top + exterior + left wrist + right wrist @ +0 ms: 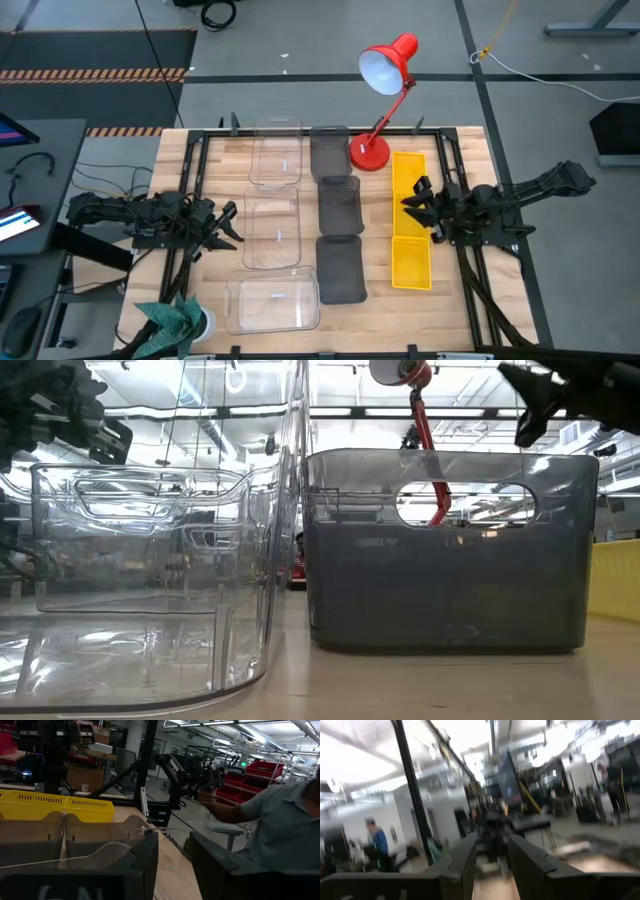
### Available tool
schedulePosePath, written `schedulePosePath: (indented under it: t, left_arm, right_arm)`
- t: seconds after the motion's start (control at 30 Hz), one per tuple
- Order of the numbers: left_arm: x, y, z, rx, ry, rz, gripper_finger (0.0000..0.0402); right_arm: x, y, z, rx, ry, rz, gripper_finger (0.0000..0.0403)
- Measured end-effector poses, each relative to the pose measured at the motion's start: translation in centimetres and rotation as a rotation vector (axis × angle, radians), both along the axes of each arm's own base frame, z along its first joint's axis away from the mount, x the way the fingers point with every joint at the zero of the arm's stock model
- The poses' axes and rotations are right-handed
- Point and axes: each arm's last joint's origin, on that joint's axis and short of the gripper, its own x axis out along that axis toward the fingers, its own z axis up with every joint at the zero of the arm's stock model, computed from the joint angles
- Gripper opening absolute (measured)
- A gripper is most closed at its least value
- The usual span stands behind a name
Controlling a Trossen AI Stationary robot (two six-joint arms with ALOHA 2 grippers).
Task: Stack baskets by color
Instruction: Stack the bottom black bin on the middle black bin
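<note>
hovering right fingers (415, 196) over yellow baskets (411, 222), empty.

The clear baskets (275, 229) are moulded from glossy transparent plastic in which reflections are carried. The dark grey baskets (340, 210) are formed of smooth, smoky, semi-translucent plastic. The yellow baskets (410, 222) are made of opaque plastic with finely slotted walls, as seen in the left wrist view. The table top (225, 170) is finished in pale, matt wood planks. A glossy red finish is presented by the desk lamp (388, 68).
</note>
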Motion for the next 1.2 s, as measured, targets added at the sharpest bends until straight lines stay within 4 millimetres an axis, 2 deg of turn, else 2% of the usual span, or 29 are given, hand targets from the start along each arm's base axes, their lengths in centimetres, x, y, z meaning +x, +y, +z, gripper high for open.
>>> schedulePosePath:
  t: [0.23,0.53,0.97,1.2]
  left_arm:
    - [0.0,0.0,0.0,0.000,0.000,0.000,0.0117]
    - [0.0,0.0,0.0,0.000,0.000,0.000,0.0117]
    - [0.0,0.0,0.0,0.000,0.000,0.000,0.0117]
    - [0.0,0.0,0.0,0.001,0.000,0.000,0.0117]
  right_arm:
    - [2.5,0.6,0.6,-0.027,0.334,0.005,0.0119]
    - [6.0,1.7,1.3,-0.041,0.540,0.023,0.0119]
    - [13.7,8.4,1.0,-0.119,0.842,0.152,0.0119]
    - [16.6,12.7,0.5,-0.152,0.978,0.183,0.0119]
